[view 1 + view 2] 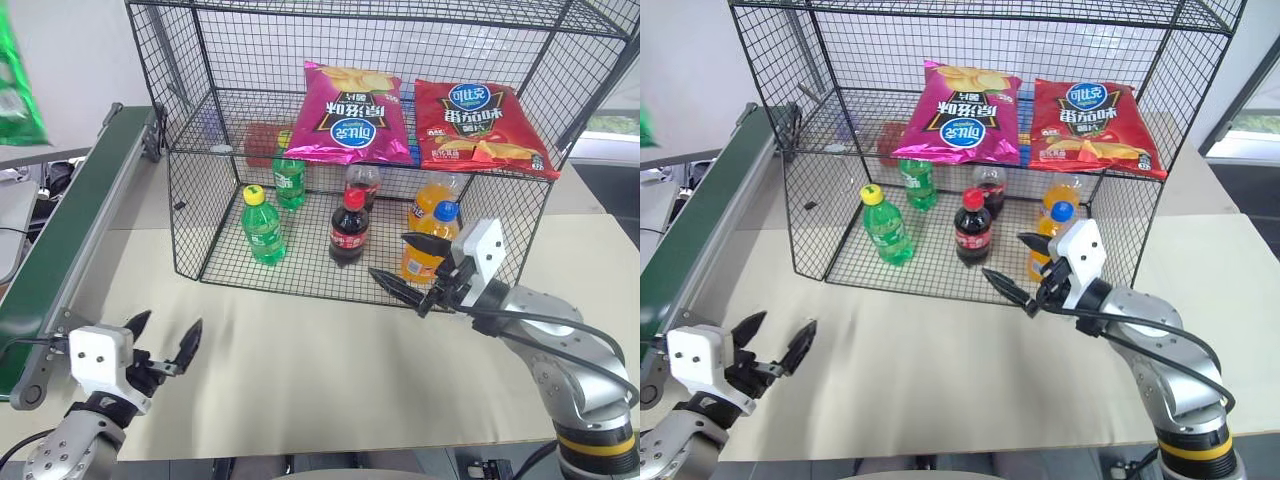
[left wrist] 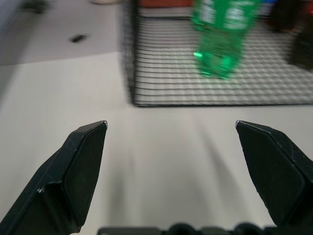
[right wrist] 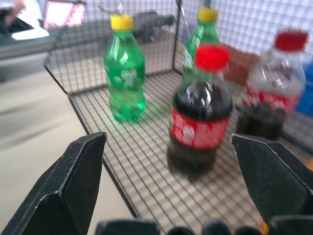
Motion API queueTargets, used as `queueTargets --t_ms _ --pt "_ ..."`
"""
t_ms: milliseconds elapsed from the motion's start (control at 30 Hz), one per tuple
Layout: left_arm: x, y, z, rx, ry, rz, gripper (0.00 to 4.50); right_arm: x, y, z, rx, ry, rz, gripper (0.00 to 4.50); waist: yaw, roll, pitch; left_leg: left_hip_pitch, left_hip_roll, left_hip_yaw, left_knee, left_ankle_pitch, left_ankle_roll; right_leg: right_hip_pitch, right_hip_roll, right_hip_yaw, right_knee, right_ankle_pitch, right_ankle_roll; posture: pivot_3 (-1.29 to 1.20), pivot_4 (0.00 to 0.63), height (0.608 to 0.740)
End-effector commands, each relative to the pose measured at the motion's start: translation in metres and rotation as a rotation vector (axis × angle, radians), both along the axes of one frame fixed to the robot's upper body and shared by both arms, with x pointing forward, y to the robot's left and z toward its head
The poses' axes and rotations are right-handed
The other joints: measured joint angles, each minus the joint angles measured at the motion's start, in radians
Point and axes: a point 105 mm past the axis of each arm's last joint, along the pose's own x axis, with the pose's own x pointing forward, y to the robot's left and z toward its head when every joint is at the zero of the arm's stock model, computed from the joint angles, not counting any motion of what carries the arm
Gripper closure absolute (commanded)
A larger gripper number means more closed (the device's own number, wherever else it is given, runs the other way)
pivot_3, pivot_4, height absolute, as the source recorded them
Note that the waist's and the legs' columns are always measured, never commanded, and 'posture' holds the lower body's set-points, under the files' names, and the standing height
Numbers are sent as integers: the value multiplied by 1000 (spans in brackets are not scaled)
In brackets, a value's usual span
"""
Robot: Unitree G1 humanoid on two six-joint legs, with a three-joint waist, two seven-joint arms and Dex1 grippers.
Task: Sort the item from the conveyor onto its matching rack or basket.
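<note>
**Green crisp bag at the upper left edge, both grippers empty**

The green crisp bag (image 1: 18,85) is seen at the far left edge of the left eye view, above the far part of the conveyor (image 1: 70,235); whether it rests on anything or is held cannot be told. The conveyor runs along the left side of the beige table (image 1: 330,380), its dark green belt edged by grey rails.

The black wire cage (image 1: 200,215) stands at the back of the table. On its upper shelf a magenta bag (image 1: 350,115) and a red bag (image 1: 480,125) are laid side by side. On its lower floor green soda bottles (image 1: 262,228), cola bottles (image 1: 349,230) and orange soda bottles (image 1: 428,240) are stood upright.

The left gripper (image 1: 165,345) is held low over the table near the conveyor's near end, its fingers spread wide with nothing between them. The right gripper (image 1: 412,268) is held just in front of the cage's lower front edge, its fingers likewise spread wide and empty, pointed towards the cola bottles.
</note>
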Motion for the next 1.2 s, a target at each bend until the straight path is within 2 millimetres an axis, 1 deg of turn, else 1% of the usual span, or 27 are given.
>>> queueTargets --t_ms 33,167,233,333,433,600,733,867,967,1000,1067,1200 --pt "6 -6 15 118 -86 -8 0 -2 -4 3 -28 -58 -25 14 0 0 0 -1 0 0 0 0 0 0 0 0 0 0 0 0 150 740" --pt "8 -8 15 100 -98 -7 0 -2 -6 0 -29 -59 -35 14 -1 0 0 -1 0 0 0 0 0 0 1 0 0 0 0 0 150 740" --pt "9 -5 15 104 -99 7 0 -3 -6 -1 -28 -61 -36 14 -2 0 0 -1 0 0 0 0 0 0 1 1 0 0 0 0 150 740" --pt "9 4 15 111 -98 56 0 -2 -5 -1 -23 -65 -27 14 -1 0 0 -1 0 0 0 0 0 0 1 0 0 0 0 0 150 740" --pt "7 7 13 101 -84 78 0 -3 -3 -1 -22 -67 -16 14 -1 -1 0 -1 0 0 0 0 0 0 1 0 0 0 0 0 150 740" --pt "5 13 13 106 -86 123 0 1 1 3 -19 -75 -6 14 -1 -1 1 -1 0 0 0 0 0 0 1 0 0 0 0 0 150 740" --pt "4 13 12 109 -83 125 0 2 3 4 -17 -77 -1 14 -1 -1 1 0 0 0 0 0 0 0 1 0 0 0 0 0 150 740" --pt "1 19 9 118 -74 178 0 1 5 6 -18 -79 12 14 -1 -1 1 -1 0 0 0 0 0 0 1 0 0 0 0 0 150 740" --pt "0 20 8 144 -68 178 0 -1 7 7 -21 -82 29 14 -1 -1 1 -1 0 0 0 0 0 0 1 0 0 0 0 0 150 740" --pt "-2 23 9 155 -67 196 0 -1 8 7 -23 -85 39 14 -1 -1 1 -1 0 0 0 0 0 0 1 0 0 0 0 0 150 740" --pt "-5 26 12 115 -71 209 0 -2 9 10 -20 -91 56 14 -1 -1 1 -1 0 0 0 0 0 0 1 0 0 0 0 0 150 740" --pt "-7 37 29 85 -124 251 0 -3 16 21 -14 -123 119 14 -2 -2 1 -1 0 0 0 0 0 0 1 0 0 0 0 0 150 740"
